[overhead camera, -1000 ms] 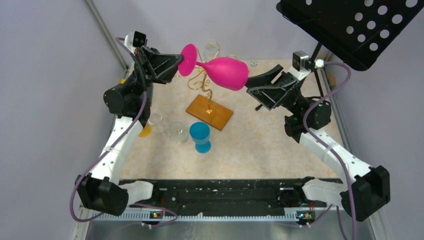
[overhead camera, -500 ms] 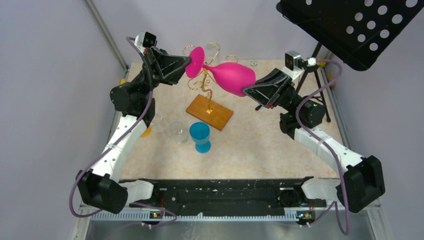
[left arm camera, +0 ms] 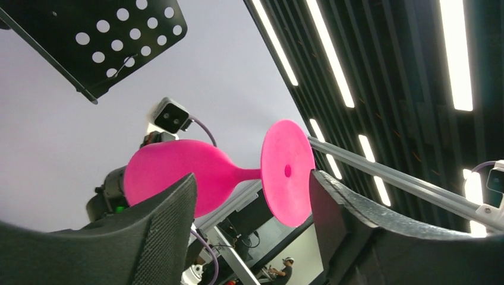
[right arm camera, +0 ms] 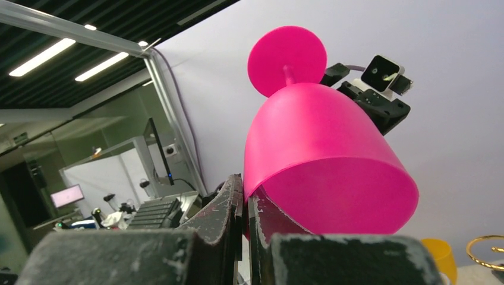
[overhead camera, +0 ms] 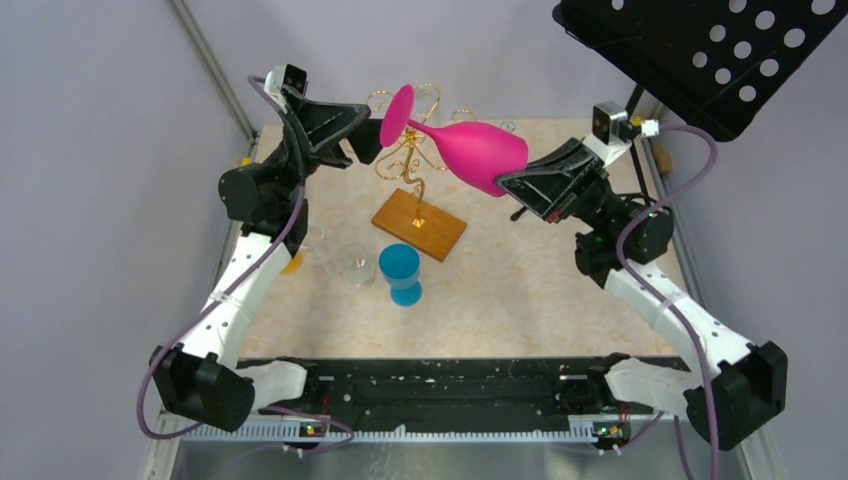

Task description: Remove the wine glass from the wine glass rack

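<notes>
The pink wine glass (overhead camera: 470, 150) lies sideways in the air above the wine glass rack (overhead camera: 413, 160), a gold wire stand on a wooden base (overhead camera: 419, 223). My right gripper (overhead camera: 505, 183) is shut on the bowl's rim. In the right wrist view one finger is inside the wine glass (right arm camera: 321, 148) and one outside, where the right gripper (right arm camera: 245, 193) pinches the wall. My left gripper (overhead camera: 368, 130) is open beside the foot. In the left wrist view the wine glass (left arm camera: 178, 172) crosses between the spread fingers of the left gripper (left arm camera: 251, 181), and the foot stands just clear of the right finger.
A blue cup (overhead camera: 402, 270), a clear glass (overhead camera: 357, 262), another clear glass (overhead camera: 312, 240) and an orange object (overhead camera: 290, 262) stand in front of the rack base. A black perforated music stand (overhead camera: 700, 50) overhangs the back right, with its tripod legs behind the right arm.
The left gripper has let go of the glass's foot and opened. The right gripper has shut on the bowl's rim, and the glass has shifted slightly right.
</notes>
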`<state>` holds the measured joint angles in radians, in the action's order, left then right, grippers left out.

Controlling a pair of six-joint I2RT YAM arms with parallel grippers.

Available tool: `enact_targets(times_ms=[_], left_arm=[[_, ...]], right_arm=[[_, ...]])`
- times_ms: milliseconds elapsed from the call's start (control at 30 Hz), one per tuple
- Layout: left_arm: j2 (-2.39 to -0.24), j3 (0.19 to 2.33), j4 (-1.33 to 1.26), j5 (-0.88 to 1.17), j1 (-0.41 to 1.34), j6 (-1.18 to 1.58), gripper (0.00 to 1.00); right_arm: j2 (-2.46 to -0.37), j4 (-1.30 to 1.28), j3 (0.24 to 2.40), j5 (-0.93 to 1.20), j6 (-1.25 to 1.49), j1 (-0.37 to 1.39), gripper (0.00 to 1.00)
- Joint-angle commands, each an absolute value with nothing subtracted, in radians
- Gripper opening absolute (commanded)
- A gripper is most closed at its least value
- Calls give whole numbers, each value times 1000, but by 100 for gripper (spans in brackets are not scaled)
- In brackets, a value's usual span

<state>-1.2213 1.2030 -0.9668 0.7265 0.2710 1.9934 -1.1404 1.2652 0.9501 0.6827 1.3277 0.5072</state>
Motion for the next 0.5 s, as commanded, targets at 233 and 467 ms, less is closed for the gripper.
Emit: enact_targets(times_ms=[233, 467], left_arm=[[-1198, 1200, -898, 739, 249, 1854, 80], [-1208, 1224, -834, 770, 237, 1753, 78]], right_arm=[[-797, 336, 1047, 437, 777, 505, 0], [-701, -290, 1134, 178, 554, 505, 0]])
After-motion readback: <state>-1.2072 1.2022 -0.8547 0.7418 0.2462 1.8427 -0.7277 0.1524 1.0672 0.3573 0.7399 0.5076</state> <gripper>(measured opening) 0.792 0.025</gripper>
